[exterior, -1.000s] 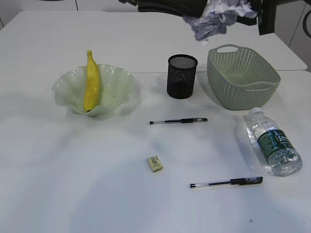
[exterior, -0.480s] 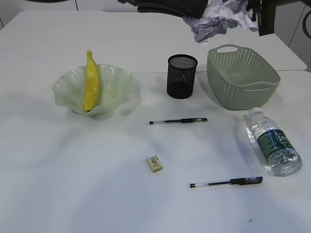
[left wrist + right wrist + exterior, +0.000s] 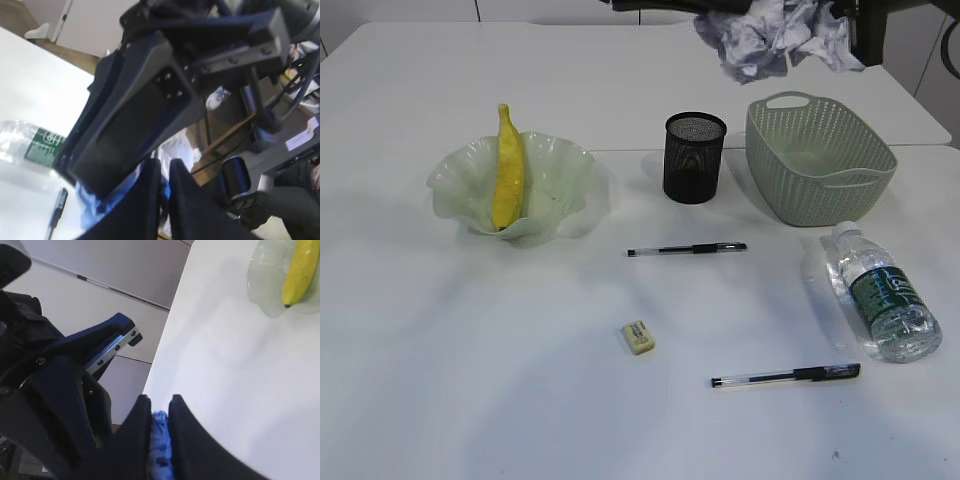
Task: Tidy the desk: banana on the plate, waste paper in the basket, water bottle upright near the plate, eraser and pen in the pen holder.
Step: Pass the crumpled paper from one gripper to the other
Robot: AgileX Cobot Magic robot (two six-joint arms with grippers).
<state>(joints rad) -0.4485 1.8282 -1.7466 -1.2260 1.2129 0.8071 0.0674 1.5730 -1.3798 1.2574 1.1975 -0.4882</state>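
The crumpled waste paper (image 3: 775,35) hangs high above the sage green basket (image 3: 820,160), held between both arms at the top edge. My left gripper (image 3: 165,167) is shut on it, and so is my right gripper (image 3: 160,405), with paper (image 3: 161,440) wedged between its fingers. The banana (image 3: 508,170) lies in the ruffled plate (image 3: 450,190). The water bottle (image 3: 885,295) lies on its side at the right. Two pens (image 3: 688,249) (image 3: 786,375) and the eraser (image 3: 638,336) lie on the desk (image 3: 470,350). The black pen holder (image 3: 695,157) stands left of the basket.
Both arms crowd together above the back right of the table, mostly cut off by the top edge. The basket's inside shows nothing in it. The desk's right edge runs just past the basket and bottle.
The paper ball has risen a little and shifted right over the basket's back rim. My right gripper's fingers have closed onto it.
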